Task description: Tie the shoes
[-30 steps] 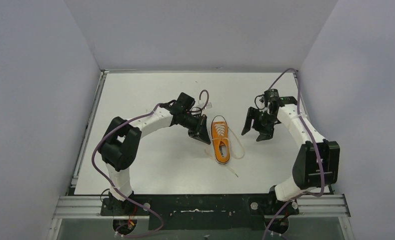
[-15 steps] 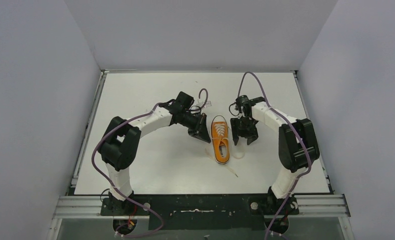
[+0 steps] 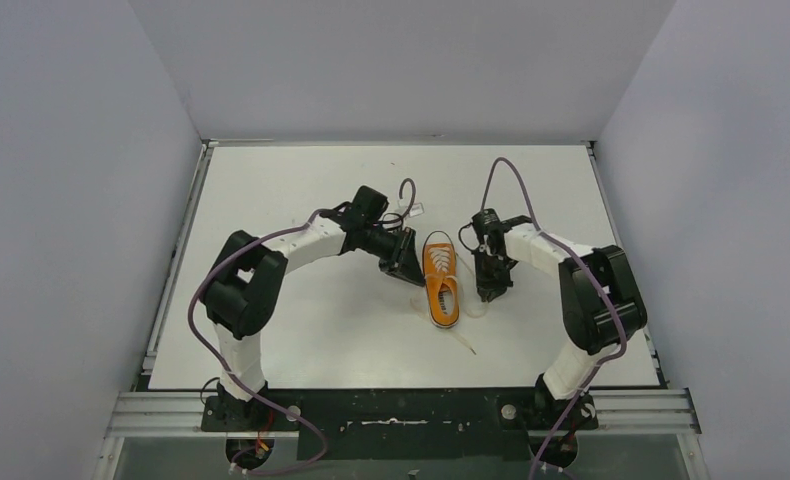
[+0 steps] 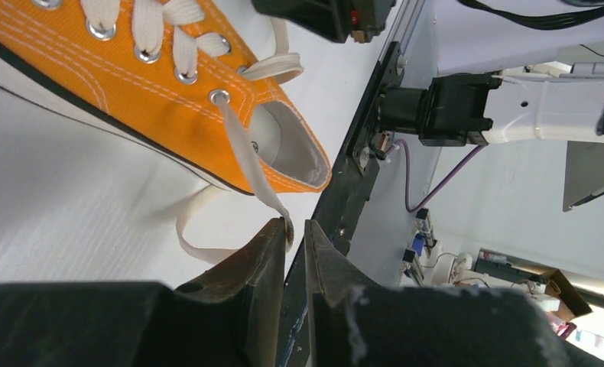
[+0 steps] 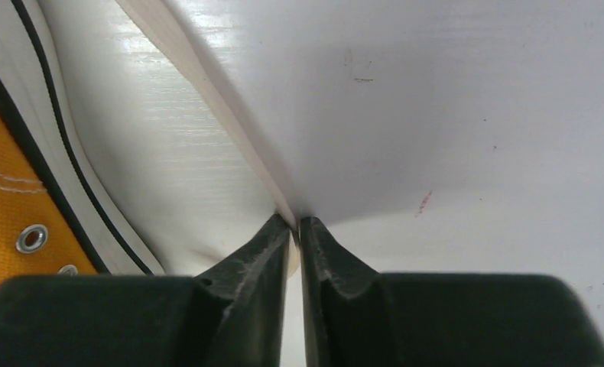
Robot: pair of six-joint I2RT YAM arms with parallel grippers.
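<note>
1. The shoe [image 3: 441,280] lies flat mid-surface [image 3: 301,330], toe away from the bases, between your two arms.
2. Left end effector [image 4: 293,228]: the fingers are nearly together and pinch the left lace [image 4: 245,153]. This lace runs down from the top eyelet, beside the heel opening.
3. Right end effector [image 5: 293,223]: the fingers are pressed together on the right lace [image 5: 215,99], low at the surface and just beside the sole.
4. Done, by my reading: you have one lace gripped in each end effector. That is the opening step only.
5. Left to do: no crossing, knot or loop shows. Both laces hang slack, so the whole tie is ahead of you.
6. Next, likely: lift both laces and cross them over the tongue. Watch for slip, since both pinches are thin.
</note>
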